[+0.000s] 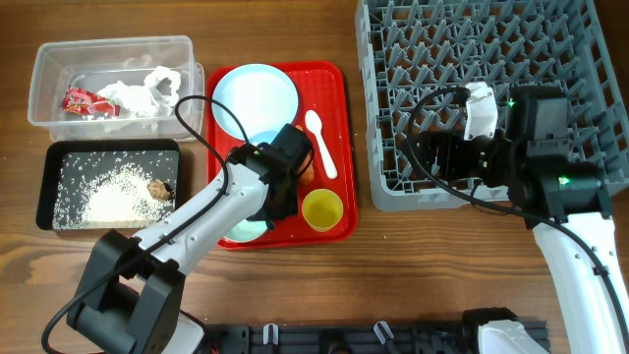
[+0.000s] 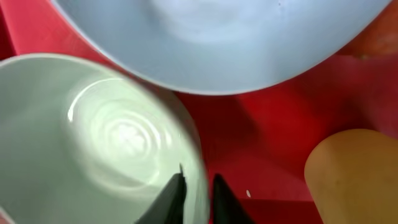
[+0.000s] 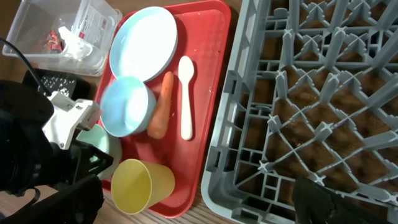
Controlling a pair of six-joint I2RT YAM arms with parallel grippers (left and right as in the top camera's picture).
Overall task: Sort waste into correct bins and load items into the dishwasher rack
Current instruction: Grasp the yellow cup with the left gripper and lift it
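Observation:
My left gripper (image 2: 198, 180) is slightly open around the rim of a pale green bowl (image 2: 93, 137), one finger inside and one outside. That bowl (image 1: 244, 232) sits at the near-left corner of the red tray (image 1: 339, 88). On the tray too are a pale blue bowl (image 3: 127, 106), the plate (image 1: 254, 98), the carrot (image 3: 160, 104), the white spoon (image 1: 320, 143) and the yellow cup (image 1: 321, 208). My right gripper (image 1: 434, 155) hangs open over the near edge of the dishwasher rack (image 1: 511, 59), holding nothing.
The clear tub (image 1: 49, 69) at the far left holds a red wrapper (image 1: 81, 99) and white tissue (image 1: 147, 90). Below it the black tray (image 1: 49, 211) holds rice grains (image 1: 113, 197) and a brown scrap (image 1: 160, 187). My left arm crosses the tray's left side.

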